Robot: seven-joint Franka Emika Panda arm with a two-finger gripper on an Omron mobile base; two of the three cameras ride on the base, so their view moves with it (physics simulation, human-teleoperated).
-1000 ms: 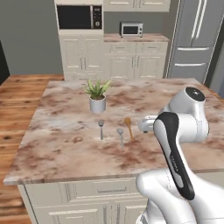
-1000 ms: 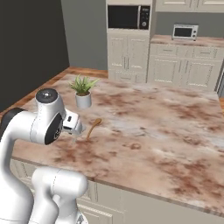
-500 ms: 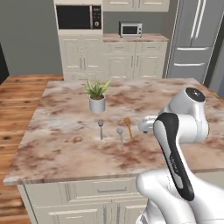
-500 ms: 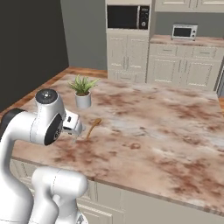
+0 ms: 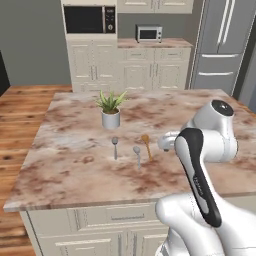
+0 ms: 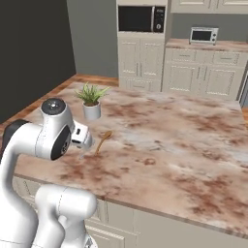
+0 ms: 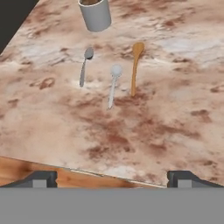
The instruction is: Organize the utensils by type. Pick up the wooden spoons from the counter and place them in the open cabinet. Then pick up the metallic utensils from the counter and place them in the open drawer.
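- step in hand, as i read it: the first pick, a wooden spoon. nothing is held yet, and all three visible utensils lie flat on the counter (image 5: 75, 165).
- end effector (image 7: 112, 177) is wide open and empty, fingertips (image 7: 41, 178) far apart at the bottom of the hand view, hovering back over the counter's near edge, well short of the utensils.
- orange-brown wooden spoon (image 7: 135, 66) lies in front of the plant pot (image 7: 95, 15), bowl toward the pot, handle pointing back at you. in the left base view it's the rightmost piece (image 5: 146, 145), just left of the arm's wrist.
- two metal spoons lie left of it, roughly parallel: one (image 7: 113, 84) just beside the wooden spoon, the other (image 7: 85, 65) further left. none of them touch.
- i can make out just one wooden spoon; can't say where the paler one is.
- next move, my judgement: bring the end effector forward and down over the wooden spoon's handle, line the jaws up across it, close. keep clear of the nearer metal spoon, the gap is tight.
- the handle is thin and flat on the stone, so you'll need to go low; a shallow grasp may slip.
- vs the earlier frames: no change. arm, utensils and pot sit in the same places, and the camera hasn't shifted.
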